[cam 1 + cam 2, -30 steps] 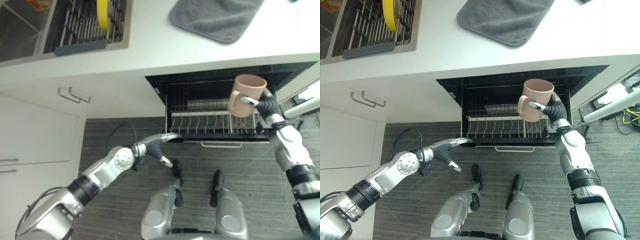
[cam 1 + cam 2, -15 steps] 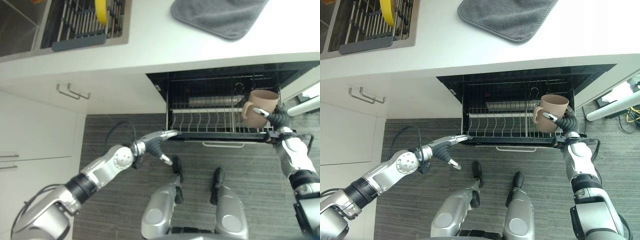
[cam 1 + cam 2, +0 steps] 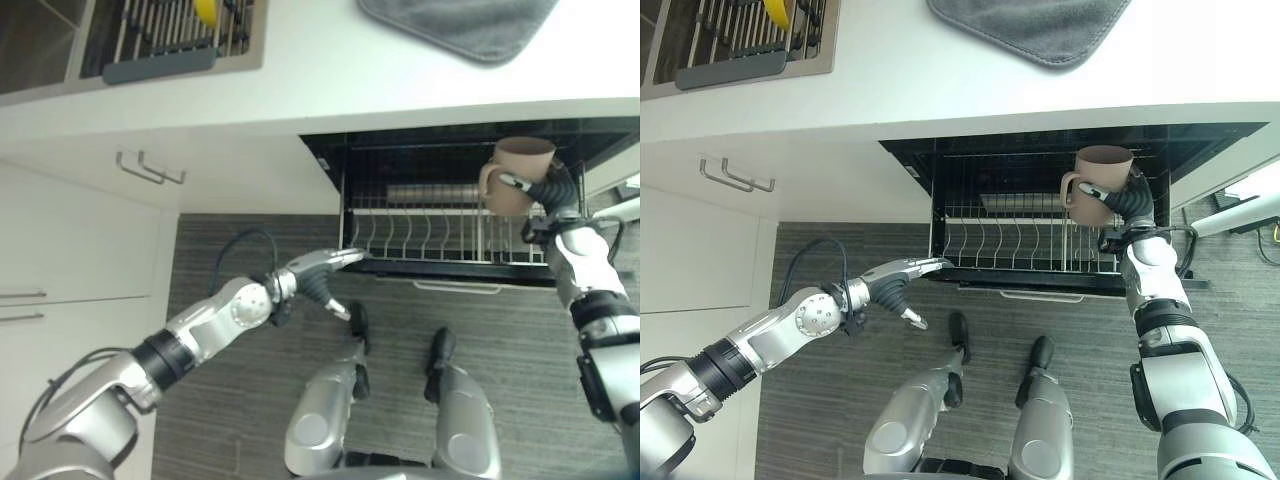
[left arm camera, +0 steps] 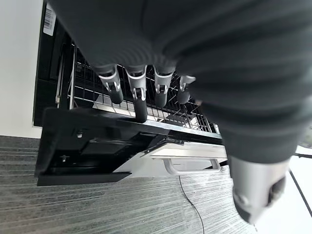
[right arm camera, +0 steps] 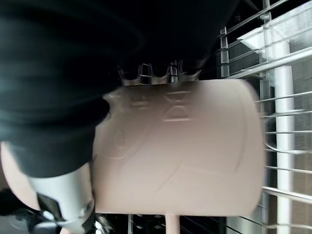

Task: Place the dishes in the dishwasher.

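Note:
A beige mug (image 3: 520,175) is held upright in my right hand (image 3: 556,192), over the right end of the dishwasher's pulled-out wire rack (image 3: 420,236); the fingers curl round its side (image 5: 175,156). The rack (image 3: 1020,240) has a row of plate tines and something grey lying further inside (image 3: 430,194). My left hand (image 3: 322,272) reaches with straight fingers (image 4: 139,95) to the rack's front left corner, touching the black front edge (image 4: 97,131). A yellow dish (image 3: 775,10) stands in the sink's drying rack (image 3: 160,45) at the upper left.
The white counter (image 3: 330,70) overhangs the dishwasher opening, with a grey mat (image 3: 470,25) on it. White cabinet doors with handles (image 3: 150,168) are to the left. A white bar (image 3: 1240,212) sticks out at the right by the dishwasher.
My right hand dropped the mug from above the rack to its right front, then carried it back over the rack's right end. The left hand stays at the rack's left corner.

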{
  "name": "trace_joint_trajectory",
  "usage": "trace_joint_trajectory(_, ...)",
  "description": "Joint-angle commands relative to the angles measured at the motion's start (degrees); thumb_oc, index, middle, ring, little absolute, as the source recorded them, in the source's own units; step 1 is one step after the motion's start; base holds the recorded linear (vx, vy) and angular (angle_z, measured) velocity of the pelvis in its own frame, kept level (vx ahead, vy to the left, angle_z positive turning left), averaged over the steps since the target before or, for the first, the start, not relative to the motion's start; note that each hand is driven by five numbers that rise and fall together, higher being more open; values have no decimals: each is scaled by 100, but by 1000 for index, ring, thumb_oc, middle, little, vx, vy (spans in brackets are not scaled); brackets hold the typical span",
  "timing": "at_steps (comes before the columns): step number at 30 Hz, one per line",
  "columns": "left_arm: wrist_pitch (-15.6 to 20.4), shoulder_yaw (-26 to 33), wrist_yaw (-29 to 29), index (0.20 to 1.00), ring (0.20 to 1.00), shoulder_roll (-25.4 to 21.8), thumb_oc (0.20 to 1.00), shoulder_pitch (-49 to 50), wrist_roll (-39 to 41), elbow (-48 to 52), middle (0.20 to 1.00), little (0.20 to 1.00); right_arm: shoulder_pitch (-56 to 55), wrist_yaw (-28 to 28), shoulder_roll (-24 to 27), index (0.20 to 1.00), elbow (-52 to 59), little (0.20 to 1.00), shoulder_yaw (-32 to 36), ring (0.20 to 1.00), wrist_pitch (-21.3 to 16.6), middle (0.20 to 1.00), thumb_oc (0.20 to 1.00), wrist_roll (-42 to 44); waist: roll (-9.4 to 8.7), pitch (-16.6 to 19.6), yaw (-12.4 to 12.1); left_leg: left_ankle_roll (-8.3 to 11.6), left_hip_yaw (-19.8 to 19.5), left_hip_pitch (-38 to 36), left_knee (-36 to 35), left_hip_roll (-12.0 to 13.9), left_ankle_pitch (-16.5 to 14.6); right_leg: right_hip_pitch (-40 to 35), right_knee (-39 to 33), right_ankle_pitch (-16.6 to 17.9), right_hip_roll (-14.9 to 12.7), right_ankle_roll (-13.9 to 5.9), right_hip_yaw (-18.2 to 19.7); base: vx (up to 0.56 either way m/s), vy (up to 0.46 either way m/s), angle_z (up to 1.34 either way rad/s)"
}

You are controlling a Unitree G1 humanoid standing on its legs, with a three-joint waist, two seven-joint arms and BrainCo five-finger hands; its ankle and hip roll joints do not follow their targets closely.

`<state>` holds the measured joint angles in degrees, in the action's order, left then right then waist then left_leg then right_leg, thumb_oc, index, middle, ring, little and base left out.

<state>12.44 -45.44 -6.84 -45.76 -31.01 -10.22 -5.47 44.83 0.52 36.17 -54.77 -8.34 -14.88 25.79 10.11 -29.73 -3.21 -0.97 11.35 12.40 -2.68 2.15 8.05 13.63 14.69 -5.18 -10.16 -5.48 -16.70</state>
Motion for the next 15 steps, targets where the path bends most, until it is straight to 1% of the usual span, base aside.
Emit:
trace_joint_trajectory(1, 44, -272, -2, 1000, 1000, 24, 1000, 121, -292, 61, 1000, 1000, 759, -16, 277, 200, 155, 200, -82, 200, -130, 200, 200, -121, -167, -6, -56, 506, -63, 76, 625, 220, -775, 176, -730, 600, -287, -464, 344, 19, 31, 5)
trace_joint_trajectory(6, 104, -351, 139, 1000, 1000, 138, 1000, 149, -422, -21, 1000, 1000, 929, -230, 177, 200, 197, 200, -206, 200, 39, 200, 200, -375, -136, -6, -78, 500, -78, 191, 705, 197, -784, 306, -628, 573, -289, -443, 354, 5, 7, 1)
trace_joint_trajectory(11, 61, -453, 212, 1000, 1000, 165, 1000, 45, -479, -56, 1000, 1000, 1180, -624, 217, 200, -16, 200, -269, 200, 249, 200, 200, -370, -119, -6, -108, 495, -75, 364, 773, 195, -788, 491, -538, 564, -282, -428, 355, 10, -7, 4)
trace_joint_trajectory(13, 52, -473, 226, 1000, 1000, 149, 1000, 26, -490, -35, 1000, 1000, 1247, -729, 254, 200, -109, 200, -262, 200, 225, 200, 200, -344, -110, -6, -121, 496, -80, 422, 780, 193, -785, 546, -529, 564, -277, -423, 366, 1, -12, 4)
trace_joint_trajectory(15, 38, -512, 260, 1000, 1000, 109, 1000, 21, -518, 2, 1000, 1000, 1355, -800, 336, 200, -217, 200, -269, 200, 123, 200, 200, -364, -93, -6, -130, 500, -59, 494, 783, 200, -776, 629, -522, 572, -271, -422, 374, -5, -4, 4)
